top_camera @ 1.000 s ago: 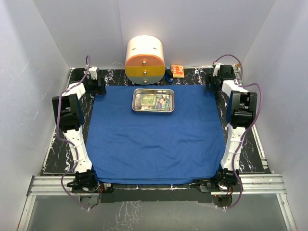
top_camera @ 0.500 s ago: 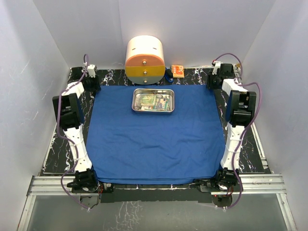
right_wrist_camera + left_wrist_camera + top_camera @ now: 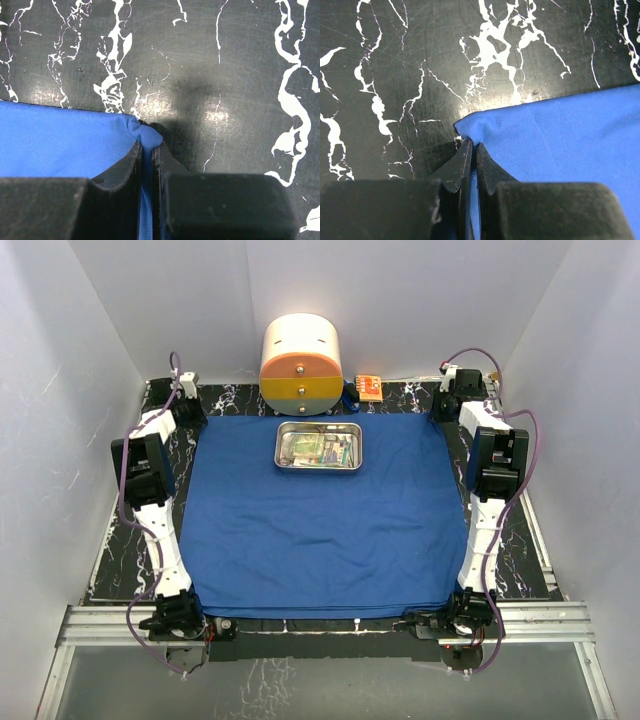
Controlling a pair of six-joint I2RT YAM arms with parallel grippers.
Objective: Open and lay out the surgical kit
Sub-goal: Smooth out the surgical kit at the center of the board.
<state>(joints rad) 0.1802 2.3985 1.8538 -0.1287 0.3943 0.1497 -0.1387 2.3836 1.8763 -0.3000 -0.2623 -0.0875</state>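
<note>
No text, label, brand, number or sign can be read in any view. The small orange box (image 3: 368,387) at the far edge of the desk (image 3: 230,400) bears some pale marking, but it is too small to make out. The packets (image 3: 318,450) lying in the steel tray (image 3: 320,426) show patches of coloured print, and these are also too small to read. Neither wrist view shows any writing.

one cloth (image 3: 320,530), one tray (image 3: 319,425), one container (image 3: 301,365), two grippers (image 3: 470,146) (image 3: 147,146)
</note>
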